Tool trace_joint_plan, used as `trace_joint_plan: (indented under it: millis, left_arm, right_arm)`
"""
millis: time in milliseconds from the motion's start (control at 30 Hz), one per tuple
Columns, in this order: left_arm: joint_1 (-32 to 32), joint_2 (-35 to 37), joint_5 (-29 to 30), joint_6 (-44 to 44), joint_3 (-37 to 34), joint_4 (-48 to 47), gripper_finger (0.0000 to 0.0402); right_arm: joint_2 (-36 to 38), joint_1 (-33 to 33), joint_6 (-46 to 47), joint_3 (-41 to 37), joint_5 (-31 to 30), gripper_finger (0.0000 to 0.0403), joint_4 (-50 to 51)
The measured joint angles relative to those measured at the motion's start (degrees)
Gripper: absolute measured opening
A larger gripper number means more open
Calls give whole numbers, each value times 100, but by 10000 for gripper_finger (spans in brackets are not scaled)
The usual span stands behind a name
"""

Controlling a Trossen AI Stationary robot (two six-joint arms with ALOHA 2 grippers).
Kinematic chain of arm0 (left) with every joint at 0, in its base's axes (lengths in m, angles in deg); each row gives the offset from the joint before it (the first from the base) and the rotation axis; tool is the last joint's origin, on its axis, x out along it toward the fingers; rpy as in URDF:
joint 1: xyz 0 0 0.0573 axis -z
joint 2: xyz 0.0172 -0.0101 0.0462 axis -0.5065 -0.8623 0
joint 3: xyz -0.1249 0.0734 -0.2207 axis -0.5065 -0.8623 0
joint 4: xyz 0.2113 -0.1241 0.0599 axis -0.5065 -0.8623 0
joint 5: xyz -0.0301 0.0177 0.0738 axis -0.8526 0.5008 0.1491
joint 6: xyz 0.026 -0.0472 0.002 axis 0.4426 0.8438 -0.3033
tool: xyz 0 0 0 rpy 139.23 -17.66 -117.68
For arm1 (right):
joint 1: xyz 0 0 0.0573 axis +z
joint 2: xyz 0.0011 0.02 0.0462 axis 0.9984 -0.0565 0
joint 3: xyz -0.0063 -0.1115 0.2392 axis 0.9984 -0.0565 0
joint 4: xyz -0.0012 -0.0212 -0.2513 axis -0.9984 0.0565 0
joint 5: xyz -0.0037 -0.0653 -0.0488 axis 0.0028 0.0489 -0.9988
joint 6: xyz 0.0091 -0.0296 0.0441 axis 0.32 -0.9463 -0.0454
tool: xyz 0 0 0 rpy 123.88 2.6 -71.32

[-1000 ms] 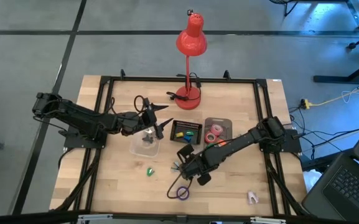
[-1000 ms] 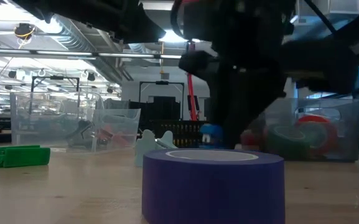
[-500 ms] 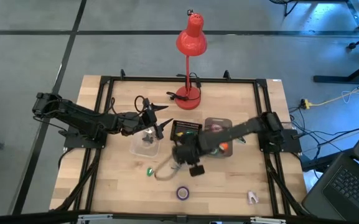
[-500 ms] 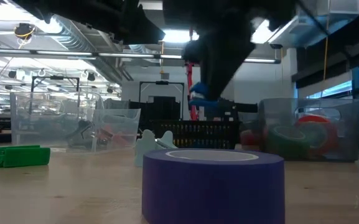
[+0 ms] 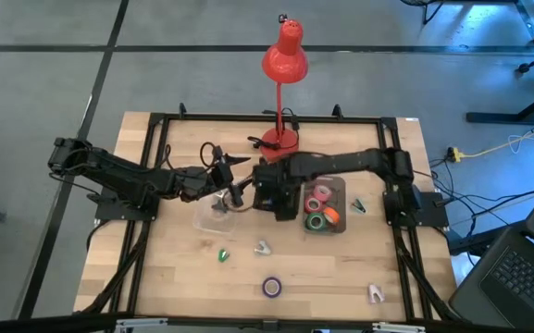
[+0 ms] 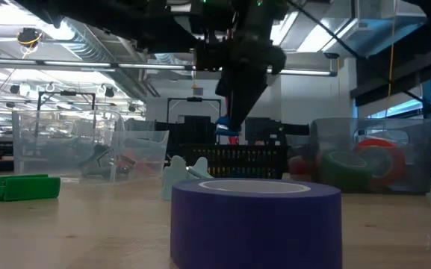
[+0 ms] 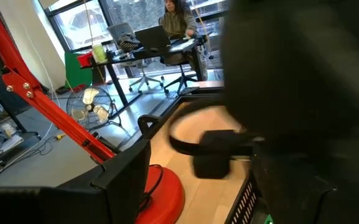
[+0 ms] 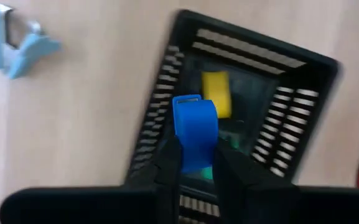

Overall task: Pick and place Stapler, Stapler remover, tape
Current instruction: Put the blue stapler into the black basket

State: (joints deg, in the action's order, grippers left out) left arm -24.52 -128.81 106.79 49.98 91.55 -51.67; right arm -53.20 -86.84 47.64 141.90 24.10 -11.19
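My right gripper (image 8: 196, 144) is shut on a small blue stapler (image 8: 195, 124) and hangs over the black slotted tray (image 8: 291, 93), which holds a yellow block. In the high view this gripper (image 5: 268, 194) is at mid-table. A pale blue staple remover (image 5: 263, 247) lies on the bare wood. A purple tape roll (image 5: 272, 287) lies flat near the front edge. More tape rolls (image 5: 320, 208) sit in a clear box. My left gripper (image 5: 237, 180) waits open, above a clear tub (image 5: 213, 217). My right gripper pinches the blue stapler by its two long sides (image 8: 185, 155) between both fingers. The fingers come from above and point nearly straight down. The stapler is lifted clear above the tray, as the low view shows (image 6: 228, 125).
A red desk lamp (image 5: 281, 139) stands at the far middle. A small green thing (image 5: 222, 254) and a white thing (image 5: 375, 293) lie on the wood near the front. A black frame (image 5: 155, 129) runs around the tabletop.
My right gripper has swung from beside the purple tape toward the far edge and up, rolling as it went. It carried the blue stapler over the black tray. The staple remover it covered now shows on the wood.
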Motion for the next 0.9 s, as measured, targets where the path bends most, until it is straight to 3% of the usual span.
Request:
trace_joint_plan:
  millis: [167, 467, 900]
  left_arm:
    - [-13, 0, 98, 6, 0, 14, 269]
    - [-12, 4, 132, 11, 2, -2, 269]
    - [-6, -17, 243, -110, -9, -85, 269]
  right_arm:
    - [0, -427, -115, 0, 128, 60, -115]
    - [-64, -634, -184, -3, 540, 60, -355]
    - [-149, -647, -121, -459, 64, 60, -564]
